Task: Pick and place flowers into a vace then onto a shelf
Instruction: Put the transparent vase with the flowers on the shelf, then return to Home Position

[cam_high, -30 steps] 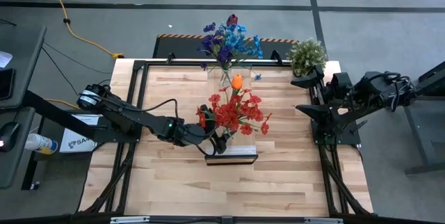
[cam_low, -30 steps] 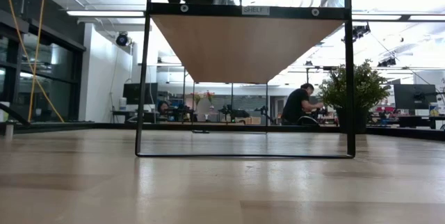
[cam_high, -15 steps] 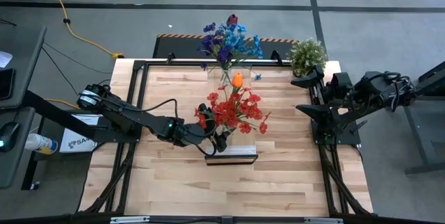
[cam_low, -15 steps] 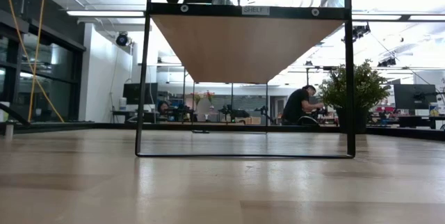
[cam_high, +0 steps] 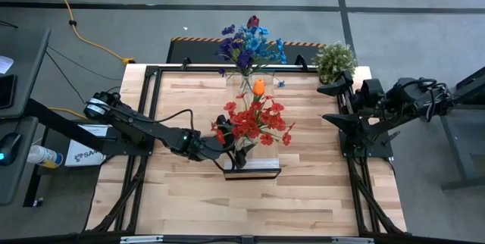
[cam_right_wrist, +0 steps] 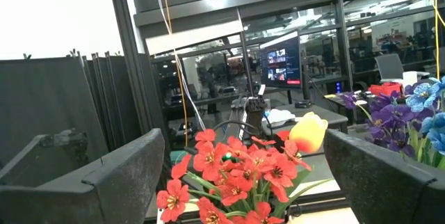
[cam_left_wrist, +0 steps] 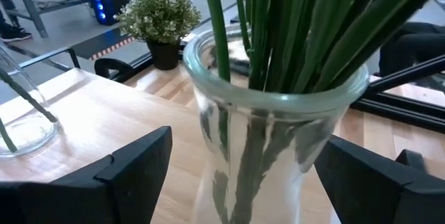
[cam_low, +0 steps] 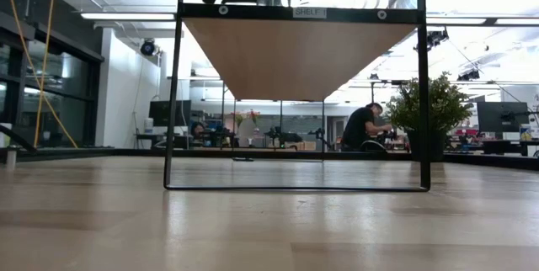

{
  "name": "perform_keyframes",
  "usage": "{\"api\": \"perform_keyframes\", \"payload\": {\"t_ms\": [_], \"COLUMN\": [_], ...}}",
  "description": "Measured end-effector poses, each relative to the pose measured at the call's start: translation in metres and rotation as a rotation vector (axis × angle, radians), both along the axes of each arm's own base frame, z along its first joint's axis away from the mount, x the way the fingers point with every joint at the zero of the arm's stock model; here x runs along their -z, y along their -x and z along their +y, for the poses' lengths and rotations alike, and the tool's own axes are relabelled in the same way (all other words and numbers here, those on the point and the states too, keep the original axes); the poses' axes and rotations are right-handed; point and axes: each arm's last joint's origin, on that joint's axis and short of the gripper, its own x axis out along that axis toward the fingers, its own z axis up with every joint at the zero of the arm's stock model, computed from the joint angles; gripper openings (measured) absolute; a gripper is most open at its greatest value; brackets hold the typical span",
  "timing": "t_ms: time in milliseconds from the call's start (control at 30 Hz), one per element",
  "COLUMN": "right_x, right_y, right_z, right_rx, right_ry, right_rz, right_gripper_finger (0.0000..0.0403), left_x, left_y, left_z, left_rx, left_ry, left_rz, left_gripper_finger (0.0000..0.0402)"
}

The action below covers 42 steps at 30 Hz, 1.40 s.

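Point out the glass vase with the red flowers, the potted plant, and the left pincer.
Glass vase (cam_left_wrist: 278, 147), left wrist view, on its clear neck.
Red flowers (cam_high: 254, 123), high view, middle of the bunch.
Potted plant (cam_high: 334, 60), high view, on its leaves.
Left pincer (cam_left_wrist: 240, 165), left wrist view, midway between fingertips.

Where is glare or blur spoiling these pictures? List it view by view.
Low view: bright ceiling lights wash out the top behind the shelf. Right wrist view: a blown-out white patch at upper left; the red flowers stay clear. Left wrist view: the near glass vase looks soft.
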Motion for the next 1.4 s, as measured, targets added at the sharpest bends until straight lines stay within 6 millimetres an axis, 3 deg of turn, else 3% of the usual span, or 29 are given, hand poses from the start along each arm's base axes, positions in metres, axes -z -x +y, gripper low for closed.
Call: {"api": "perform_keyframes", "payload": {"t_ms": [1000,1400], "right_x": [0.0,0.0], "right_y": [0.0,0.0], "right_z": [0.0,0.001], "right_rx": [0.0,-0.023], "right_ry": [-0.002,-0.006], "right_rz": [-0.005,-0.006], "right_gripper_finger": [0.0381,0.0381], "left_x": [-0.02,-0.046], "left_y": [0.036,0.074], "left_z": [-0.019,-0.037], "left_rx": [0.071,0.181], "left_ry": [-0.041,-0.03], "left_rz": [0.075,0.04], "left_gripper_finger": [0.0381,0.0381]}}
